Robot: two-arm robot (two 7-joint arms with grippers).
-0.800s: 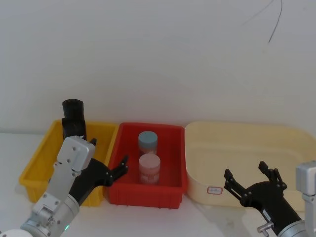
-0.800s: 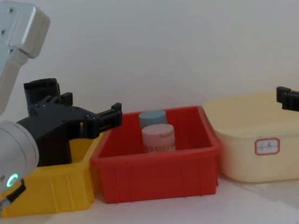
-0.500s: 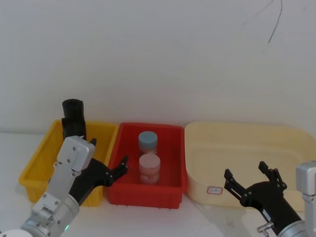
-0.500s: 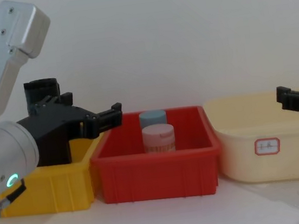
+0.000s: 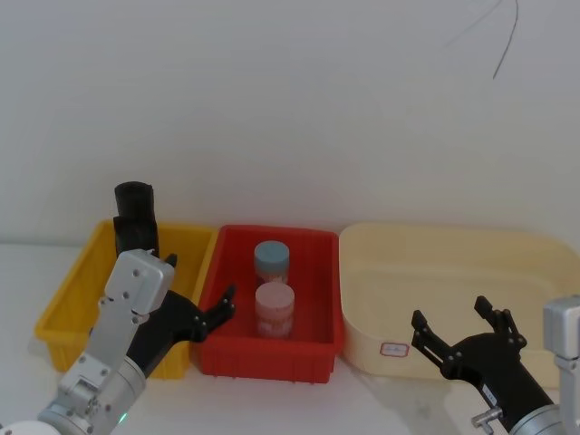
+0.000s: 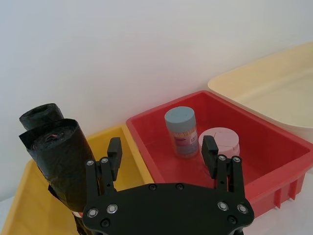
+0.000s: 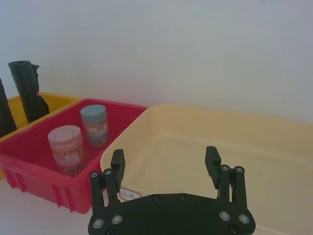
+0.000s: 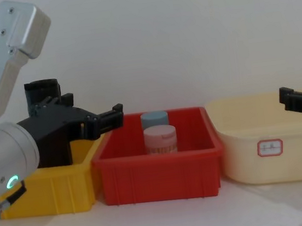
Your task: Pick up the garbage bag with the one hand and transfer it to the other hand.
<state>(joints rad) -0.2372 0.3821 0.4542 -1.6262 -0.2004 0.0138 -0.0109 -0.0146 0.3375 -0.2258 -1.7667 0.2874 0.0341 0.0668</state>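
The garbage bag [image 5: 134,213] is a matte black roll standing upright at the far corner of the yellow bin [image 5: 65,294]. In the left wrist view it shows as the near roll [image 6: 61,164], with a second black roll [image 6: 40,113] right behind it. My left gripper [image 5: 198,279], on the green-ringed arm [image 8: 13,182], hangs open over the seam between the yellow and red bins, short of the roll and holding nothing. In its own view the left gripper [image 6: 162,147] has the roll beside one finger. My right gripper [image 5: 450,314] is open and empty near the front of the cream tub.
A red bin [image 5: 272,358] in the middle holds a blue-lidded jar [image 5: 271,261] and a pink jar [image 5: 275,308]. A large cream tub [image 5: 435,245] stands to the right. All three containers sit side by side against a white wall.
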